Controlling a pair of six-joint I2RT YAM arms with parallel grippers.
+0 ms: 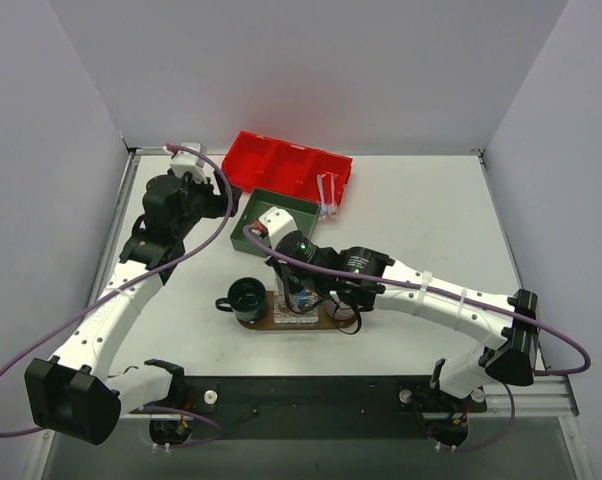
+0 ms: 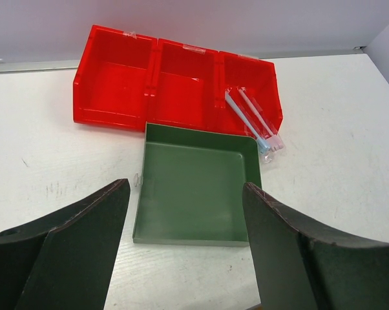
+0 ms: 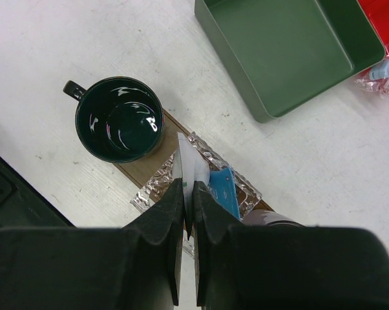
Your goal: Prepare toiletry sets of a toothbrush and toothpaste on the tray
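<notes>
The brown wooden tray (image 3: 145, 170) lies near the table's front, seen in the right wrist view. My right gripper (image 3: 188, 186) hangs just above it, shut on the flat end of a white toothpaste tube (image 3: 194, 163). A blue tube (image 3: 225, 191) lies beside it on crinkled clear wrap on the tray. In the top view that gripper (image 1: 299, 292) is over the tray (image 1: 326, 322). Two wrapped toothbrushes (image 2: 256, 124) rest in the red bin's right compartment, heads poking over its front edge. My left gripper (image 2: 187, 187) stands open and empty in the air to the left of the green box.
A dark green mug (image 3: 120, 119) stands on the tray's left end, and a brownish mug's rim (image 3: 272, 219) shows at the other end. The green square box (image 2: 194, 187) is empty. Behind it sits the red divided bin (image 2: 117, 77), close to the back wall.
</notes>
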